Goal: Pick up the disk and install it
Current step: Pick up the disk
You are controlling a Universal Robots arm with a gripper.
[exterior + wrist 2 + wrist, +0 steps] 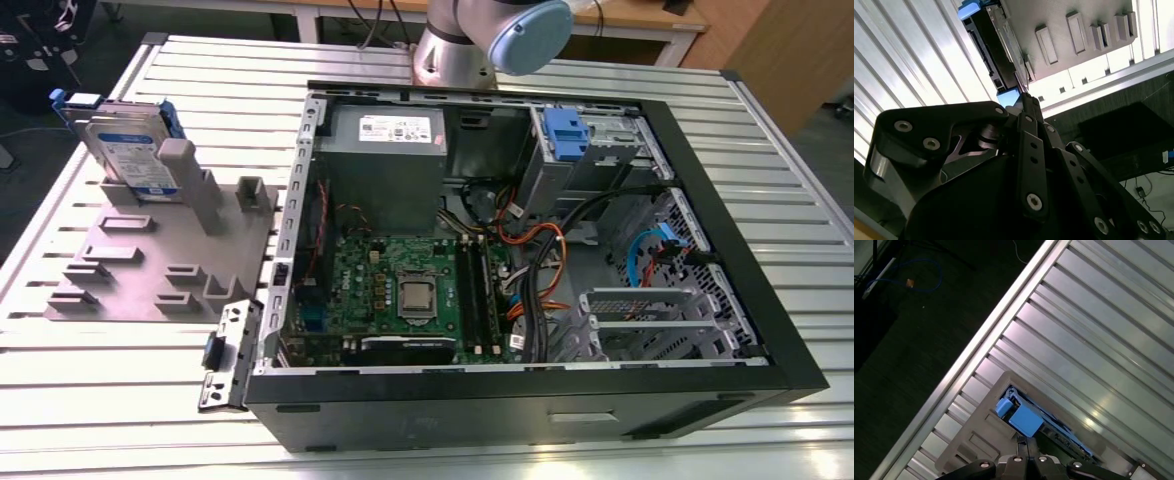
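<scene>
Disk stands on edge in the grey holder plate, at 10 o'clock in the exterior view. Its label faces out and it has blue rails on its edges. It stands free, not installed. The holder lies on the slatted tabletop, just beside the open computer case (case takes the middle through 3 o'clock). Inside the case, the grey power-supply box is toward 12 o'clock, the blue latch piece is toward 1 o'clock, and the motherboard is near centre. The arm rises at 12 o'clock behind the case. In both wrist views the claw is narrow, its tips drawn together with nothing between them. It points at the disk, lined up with a blue rail end. The holder sits under the disk.
</scene>
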